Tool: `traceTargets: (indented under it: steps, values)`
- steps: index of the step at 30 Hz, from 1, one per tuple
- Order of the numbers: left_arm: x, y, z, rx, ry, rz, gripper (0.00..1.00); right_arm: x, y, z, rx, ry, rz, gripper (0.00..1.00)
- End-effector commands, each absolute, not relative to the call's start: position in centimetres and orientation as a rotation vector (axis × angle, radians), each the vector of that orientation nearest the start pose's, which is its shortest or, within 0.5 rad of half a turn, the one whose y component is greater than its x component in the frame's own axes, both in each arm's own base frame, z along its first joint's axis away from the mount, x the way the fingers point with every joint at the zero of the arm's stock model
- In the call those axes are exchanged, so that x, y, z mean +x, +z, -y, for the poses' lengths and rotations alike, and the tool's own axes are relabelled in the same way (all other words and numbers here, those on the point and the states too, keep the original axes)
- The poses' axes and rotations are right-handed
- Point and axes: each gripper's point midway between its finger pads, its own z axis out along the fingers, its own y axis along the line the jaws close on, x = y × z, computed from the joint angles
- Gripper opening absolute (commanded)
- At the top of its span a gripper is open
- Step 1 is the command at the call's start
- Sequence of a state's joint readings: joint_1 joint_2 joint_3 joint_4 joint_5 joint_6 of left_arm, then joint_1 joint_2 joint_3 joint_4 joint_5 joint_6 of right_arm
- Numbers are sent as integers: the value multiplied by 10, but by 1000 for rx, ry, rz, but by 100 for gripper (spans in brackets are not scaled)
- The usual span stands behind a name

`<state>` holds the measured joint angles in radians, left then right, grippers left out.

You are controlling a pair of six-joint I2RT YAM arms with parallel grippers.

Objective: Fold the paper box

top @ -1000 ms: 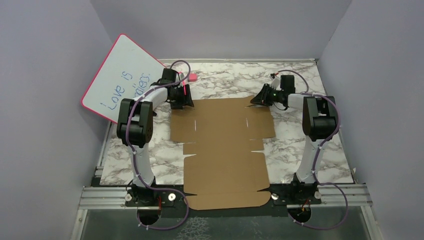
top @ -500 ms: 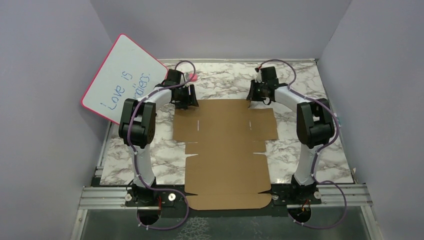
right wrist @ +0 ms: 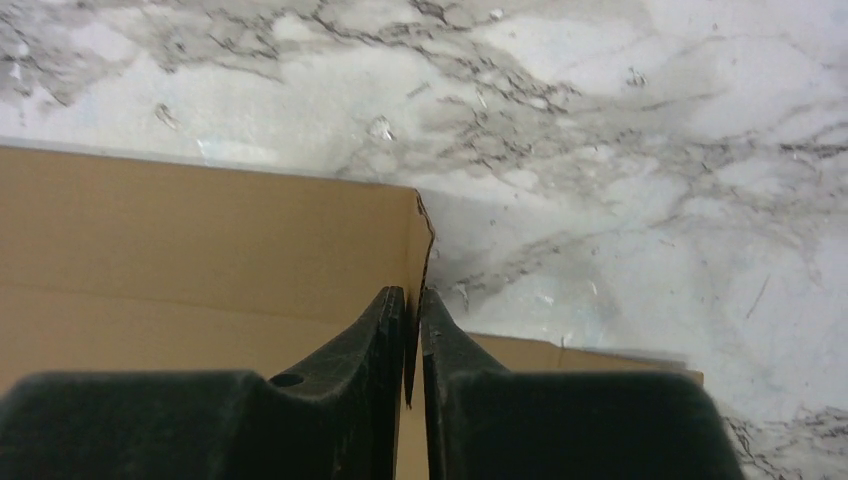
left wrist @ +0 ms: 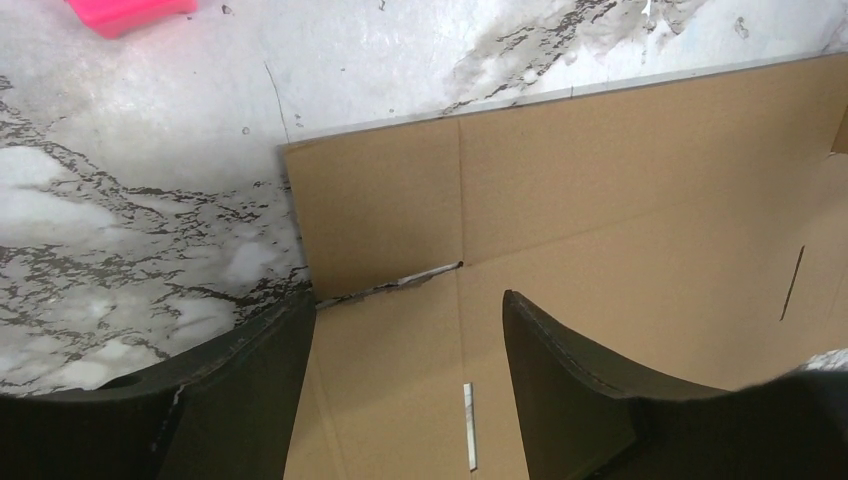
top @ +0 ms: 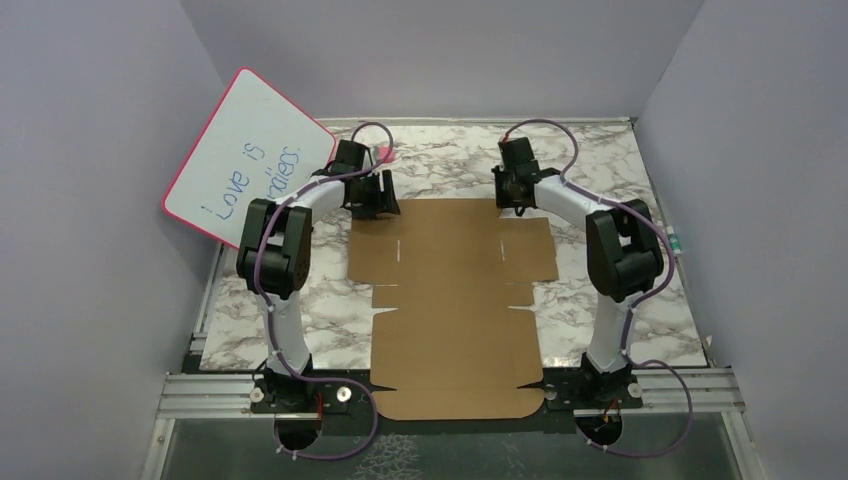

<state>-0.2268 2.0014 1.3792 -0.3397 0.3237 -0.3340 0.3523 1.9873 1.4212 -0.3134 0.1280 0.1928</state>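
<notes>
The paper box (top: 450, 300) is a flat brown cardboard blank with slots, lying on the marble table and reaching its near edge. My left gripper (top: 375, 205) is open and empty above the blank's far left corner; in the left wrist view (left wrist: 405, 300) its fingers straddle a cut beside the corner flap (left wrist: 380, 210). My right gripper (top: 512, 195) is at the far right corner. In the right wrist view (right wrist: 412, 292) its fingers are pressed together, tips at the right edge of the far flap (right wrist: 200, 240). I cannot tell if cardboard is pinched between them.
A pink-framed whiteboard (top: 245, 160) with blue writing leans against the left wall. A small pink block (top: 384, 154) lies on the table just beyond my left gripper and shows in the left wrist view (left wrist: 125, 12). Purple walls close in three sides.
My right gripper has turned in place at the blank's far right corner. My left gripper has shifted slightly right over the far left corner.
</notes>
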Motion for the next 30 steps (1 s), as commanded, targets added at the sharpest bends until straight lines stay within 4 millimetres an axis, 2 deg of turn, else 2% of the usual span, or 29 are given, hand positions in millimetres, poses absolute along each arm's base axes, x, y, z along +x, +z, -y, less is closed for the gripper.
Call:
traceTargets:
  steps: [1,5,10,14,19,23,30]
  values:
    - [443,66,160,-55,-597,-2528,71,466,88,-154,-148,103,-2329,15]
    - [450,73,152,-89,-630,-2502,72,459,97,-159,-163,179,-2290,11]
    - [455,72,148,-107,-678,-2496,72,453,104,-163,-164,252,-2257,6]
    - [458,73,153,-90,-749,-2490,72,452,115,-166,-168,283,-2220,5]
    - [457,80,167,-44,-869,-2466,70,450,117,-170,-176,317,-2216,5]
    - [451,84,174,-27,-939,-2451,61,449,117,-171,-164,330,-2213,5]
    - [448,92,172,-44,-917,-2435,28,449,108,-172,-142,336,-2237,5]
